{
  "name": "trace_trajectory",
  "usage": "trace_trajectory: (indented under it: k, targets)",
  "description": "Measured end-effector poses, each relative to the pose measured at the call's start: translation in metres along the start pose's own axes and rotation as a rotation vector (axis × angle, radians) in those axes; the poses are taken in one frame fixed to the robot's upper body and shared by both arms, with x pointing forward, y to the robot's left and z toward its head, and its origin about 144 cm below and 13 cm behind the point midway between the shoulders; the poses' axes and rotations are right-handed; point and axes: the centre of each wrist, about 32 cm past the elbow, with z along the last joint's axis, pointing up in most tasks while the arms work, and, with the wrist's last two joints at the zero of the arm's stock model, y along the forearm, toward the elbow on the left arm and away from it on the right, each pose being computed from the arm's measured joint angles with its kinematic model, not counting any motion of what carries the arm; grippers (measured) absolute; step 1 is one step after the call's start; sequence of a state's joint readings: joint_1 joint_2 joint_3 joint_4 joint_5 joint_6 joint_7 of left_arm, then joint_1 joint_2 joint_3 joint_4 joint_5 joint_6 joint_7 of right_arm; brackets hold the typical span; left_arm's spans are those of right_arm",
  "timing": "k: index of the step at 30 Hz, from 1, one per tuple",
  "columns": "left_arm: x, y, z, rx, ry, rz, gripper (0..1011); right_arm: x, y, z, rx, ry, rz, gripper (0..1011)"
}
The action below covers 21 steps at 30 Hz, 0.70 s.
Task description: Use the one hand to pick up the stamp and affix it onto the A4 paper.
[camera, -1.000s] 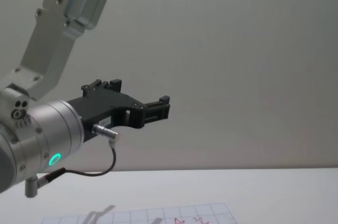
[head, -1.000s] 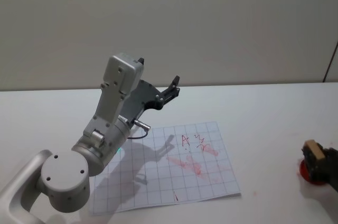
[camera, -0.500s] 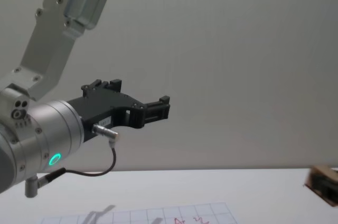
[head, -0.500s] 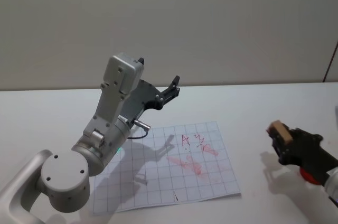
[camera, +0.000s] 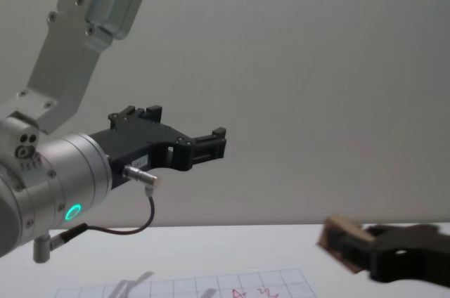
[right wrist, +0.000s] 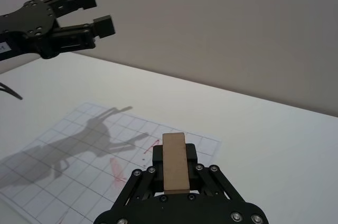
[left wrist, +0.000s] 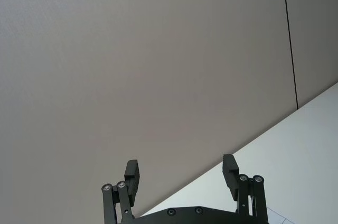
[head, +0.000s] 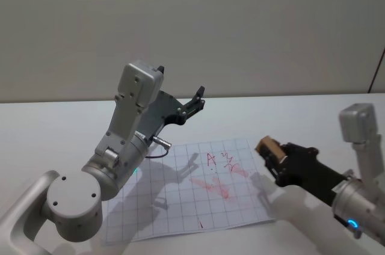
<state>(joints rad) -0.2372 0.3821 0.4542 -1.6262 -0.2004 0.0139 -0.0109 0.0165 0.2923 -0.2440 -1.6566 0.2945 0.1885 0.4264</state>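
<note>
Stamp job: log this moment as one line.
right tool: shut on stamp, raised at right edge of paper | left tool: open, raised, idle | stamp not yet on paper

tan stamp (head: 267, 145) in right tool (head: 272, 153), A4 paper (head: 180, 207) flat

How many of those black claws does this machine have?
2. The left gripper hangs open and empty, raised beyond the A4 paper; the right gripper, at its right edge, holds the stamp.

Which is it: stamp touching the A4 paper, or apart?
Apart. In the chest view the stamp, clamped in the right gripper, hangs above the A4 paper; head view shows its shadow detached below.
</note>
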Motion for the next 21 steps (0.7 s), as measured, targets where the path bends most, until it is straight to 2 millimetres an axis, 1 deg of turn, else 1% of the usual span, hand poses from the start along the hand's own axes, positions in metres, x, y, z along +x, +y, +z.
trace_trajectory:
  k: [5, 9, 13, 21]
  targets:
    - [0.0, 0.0, 0.0, 0.0, 0.0, 0.0, 1001, -0.002, 0.016, -0.003, -0.029, 0.01, 0.075, 220]
    - [0.0, 0.0, 0.0, 0.0, 0.0, 0.0, 1001, -0.003, 0.033, -0.008, -0.075, 0.016, 0.143, 220]
    - [0.0, 0.0, 0.0, 0.0, 0.0, 0.0, 1001, -0.004, 0.044, -0.011, -0.118, 0.009, 0.183, 220]
    - [0.0, 0.0, 0.0, 0.0, 0.0, 0.0, 1001, -0.004, 0.058, -0.021, -0.213, -0.02, 0.217, 220]
